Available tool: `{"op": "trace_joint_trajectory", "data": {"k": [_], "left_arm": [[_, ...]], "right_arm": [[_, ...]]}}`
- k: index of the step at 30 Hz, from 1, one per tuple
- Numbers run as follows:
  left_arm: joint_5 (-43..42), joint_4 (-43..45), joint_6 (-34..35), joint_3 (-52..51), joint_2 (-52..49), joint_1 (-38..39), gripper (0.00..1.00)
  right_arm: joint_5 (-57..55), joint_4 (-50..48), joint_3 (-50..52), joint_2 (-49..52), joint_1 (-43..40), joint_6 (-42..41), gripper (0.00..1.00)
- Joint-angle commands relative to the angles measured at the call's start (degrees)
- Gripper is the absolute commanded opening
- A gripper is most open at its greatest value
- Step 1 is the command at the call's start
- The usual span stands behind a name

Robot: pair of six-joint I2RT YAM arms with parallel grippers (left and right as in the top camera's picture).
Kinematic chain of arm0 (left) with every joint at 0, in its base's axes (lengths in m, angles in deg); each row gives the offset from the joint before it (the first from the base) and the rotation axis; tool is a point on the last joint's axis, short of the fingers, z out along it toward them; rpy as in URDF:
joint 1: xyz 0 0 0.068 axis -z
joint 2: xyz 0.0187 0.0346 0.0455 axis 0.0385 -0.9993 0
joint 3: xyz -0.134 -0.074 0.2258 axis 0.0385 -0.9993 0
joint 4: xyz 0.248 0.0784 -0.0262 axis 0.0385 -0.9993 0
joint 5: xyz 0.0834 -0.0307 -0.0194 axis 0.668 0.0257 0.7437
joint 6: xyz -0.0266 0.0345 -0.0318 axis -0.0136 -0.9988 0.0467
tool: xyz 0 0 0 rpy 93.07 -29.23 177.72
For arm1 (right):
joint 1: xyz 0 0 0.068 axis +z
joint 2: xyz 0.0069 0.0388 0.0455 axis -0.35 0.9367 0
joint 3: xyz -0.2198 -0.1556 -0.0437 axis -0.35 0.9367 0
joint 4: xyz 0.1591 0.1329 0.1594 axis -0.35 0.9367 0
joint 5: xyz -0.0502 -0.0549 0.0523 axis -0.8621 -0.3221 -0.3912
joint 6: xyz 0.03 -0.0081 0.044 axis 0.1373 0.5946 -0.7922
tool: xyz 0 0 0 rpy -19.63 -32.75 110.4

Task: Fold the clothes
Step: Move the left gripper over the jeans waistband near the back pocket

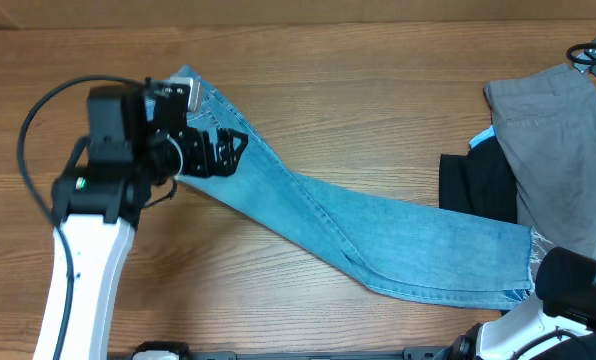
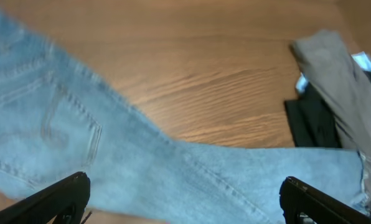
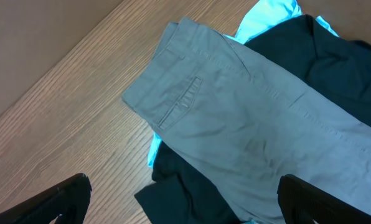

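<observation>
Denim laid out for folding: the light blue jeans [image 1: 378,225] lay stretched slantwise across the wooden table [image 1: 358,60], with the waist end on the left arm's side and the frayed hems [image 1: 518,270] by the right arm. The left gripper [image 2: 184,186] hovered over the seat with its jaws spread wide and nothing between them, a stitched back pocket [image 2: 55,130] just below. The right gripper [image 3: 183,182], equally wide and empty, hung above a grey garment [image 3: 248,124] draped over a black garment [image 3: 185,193], both just beside the hems. The denim looked soft yet weighty, likely to drape rather than slide, and not fragile. The thick waistband edge and the hem ends appeared the surest places to pinch.
</observation>
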Motion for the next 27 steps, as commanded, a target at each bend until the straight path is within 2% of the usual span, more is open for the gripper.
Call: {"op": "trace_joint_trajectory", "data": {"k": [1,4,9,12,14,16,18,19,23,27], "left_arm": [[13.03,-4.57,9.42,6.99,-5.88,3.54,1.0],[24.87,-12.98,12.98,15.56,-13.4,7.78,1.0],[32.98,-27.19,12.09,33.35,-29.53,13.03,1.0],[29.2,-26.88,12.2,36.96,-35.98,15.17,1.0],[29.55,-25.59,10.64,36.81,-38.93,15.96,1.0],[29.24,-24.2,15.26,37.35,-41.51,16.06,1.0],[29.53,-24.92,26.86,37.7,-43.5,15.3,1.0],[29.24,-24.85,30.47,37.73,-44.26,14.71,1.0],[29.55,-23.78,35.15,37.73,-46.53,11.82,1.0],[29.33,-23.17,34.93,37.73,-49.68,9.09,1.0]], "right_arm": [[0.07,-0.13,-0.94,-1.77,0.04,-0.17,1.0],[0.07,-0.15,-0.94,-1.77,0.04,-0.17,1.0],[0.07,-0.15,-0.94,-1.77,0.04,-0.2,1.0],[0.07,-0.15,-0.94,-1.77,0.04,-0.2,1.0],[0.07,-0.13,-0.94,-1.77,0.04,-0.2,1.0],[0.07,-0.13,-0.94,-1.77,0.04,-0.2,1.0],[0.07,-0.15,-0.94,-1.77,0.04,-0.17,1.0],[0.07,-0.13,-0.94,-1.77,0.04,-0.17,1.0],[0.07,-0.15,-0.94,-1.77,0.04,-0.2,1.0],[0.07,-0.15,-0.94,-1.77,0.04,-0.2,1.0]]}}
